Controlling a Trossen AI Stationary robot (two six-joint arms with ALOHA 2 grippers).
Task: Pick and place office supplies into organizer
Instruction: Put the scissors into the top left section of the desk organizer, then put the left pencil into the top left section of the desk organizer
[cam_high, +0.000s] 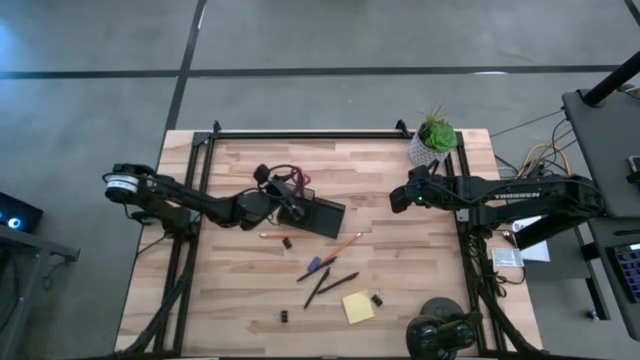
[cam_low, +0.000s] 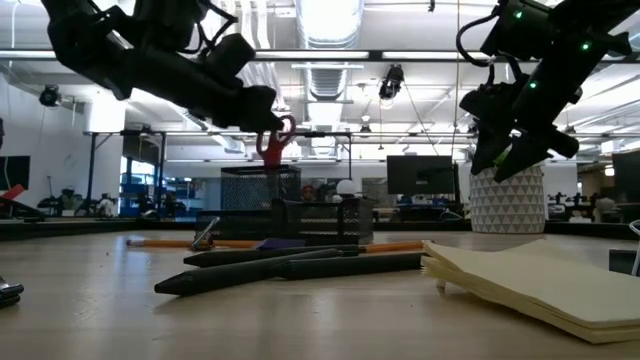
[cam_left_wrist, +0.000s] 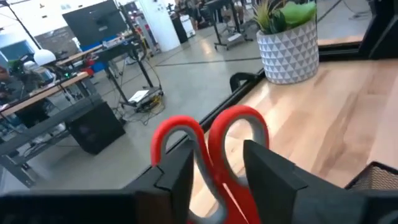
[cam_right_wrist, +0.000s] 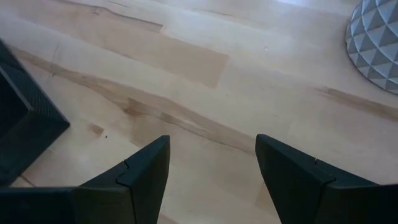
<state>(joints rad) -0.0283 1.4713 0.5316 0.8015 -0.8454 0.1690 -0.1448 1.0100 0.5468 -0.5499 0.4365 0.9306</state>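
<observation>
My left gripper (cam_high: 287, 198) (cam_left_wrist: 217, 158) hangs over the black mesh organizer (cam_high: 318, 214) (cam_low: 285, 200) and is opening around the red-handled scissors (cam_left_wrist: 208, 134) (cam_low: 275, 138). My right gripper (cam_high: 397, 198) (cam_right_wrist: 211, 149) is open above bare wood, between the organizer and the plant pot. Nearer on the table lie the orange pencil (cam_high: 342, 243), the purple-tipped pen (cam_high: 314, 266), two dark pens (cam_high: 330, 285) (cam_low: 290, 268) and the yellow sticky-note pad (cam_high: 358, 307) (cam_low: 545, 280). Small black binder clips (cam_high: 286, 241) (cam_high: 377, 299) (cam_high: 284, 317) lie there too. My left gripper has the scissors between its two parted fingers (cam_left_wrist: 177, 174), just below the two red handle loops (cam_left_wrist: 239, 124). The loops stick out beyond the fingertips. The blades are hidden behind the fingers, so I cannot tell whether they touch the organizer. In the low view the handles sit above the organizer's top edge.
A green plant in a white patterned pot (cam_high: 432, 140) (cam_left_wrist: 287, 46) (cam_low: 505, 200) stands at the far right of the table, just beyond my right gripper. A black frame rail (cam_high: 300, 133) runs along the far edge. Bare wood lies between the organizer and the pot.
</observation>
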